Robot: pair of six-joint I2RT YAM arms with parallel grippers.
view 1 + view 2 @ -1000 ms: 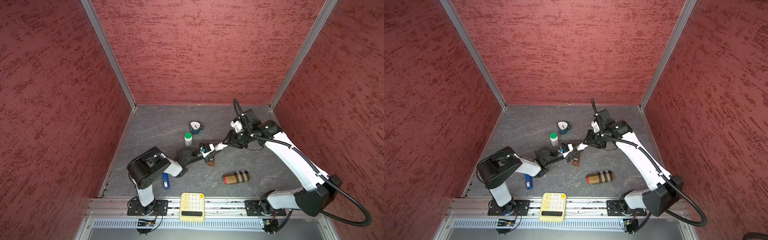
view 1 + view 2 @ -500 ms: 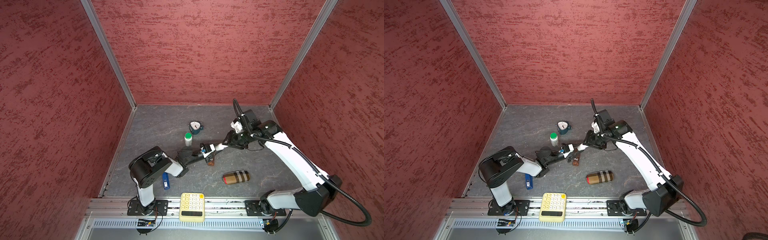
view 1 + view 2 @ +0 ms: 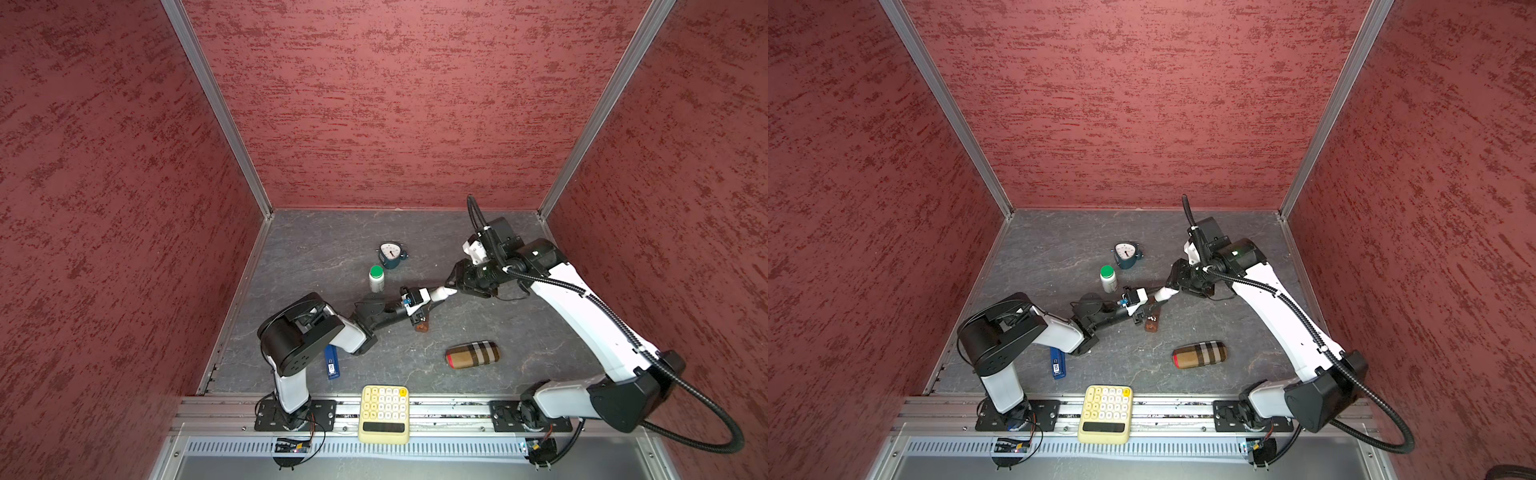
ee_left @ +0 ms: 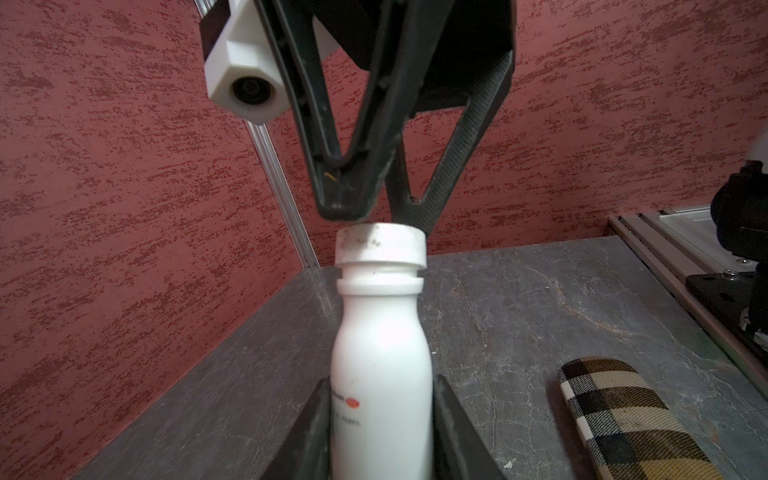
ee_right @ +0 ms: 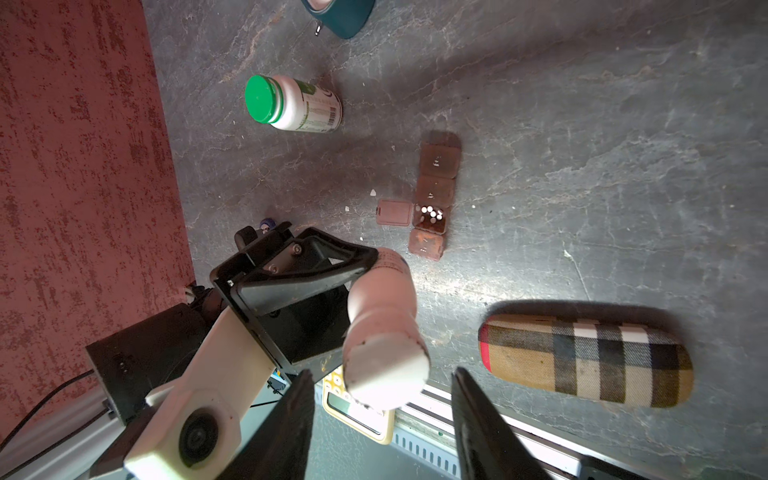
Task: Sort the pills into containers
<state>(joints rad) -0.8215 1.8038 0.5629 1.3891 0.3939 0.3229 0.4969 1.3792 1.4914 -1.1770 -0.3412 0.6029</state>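
Containers (image 5: 434, 195) lay mid-table as one brown strip of four compartments, one lid flipped open over several white pills (image 5: 431, 214), well clear of the walls, with bare table (image 5: 582, 124) beyond. Of two bottles, a green-capped one (image 5: 295, 104) stood apart, and a white one (image 4: 380, 353) sat clamped in the left gripper (image 4: 380, 415), raised near the strip. The right gripper (image 5: 381, 372) straddled its cap (image 4: 380, 245), fingers parted and clear of it. One plaid case (image 5: 586, 361) lay nearby.

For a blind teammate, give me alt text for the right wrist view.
The left gripper holds a white bottle, its capped end between the open fingers of the right gripper. On the grey table are a brown pill strip, one compartment open with white pills inside, a green-capped bottle and a plaid case.
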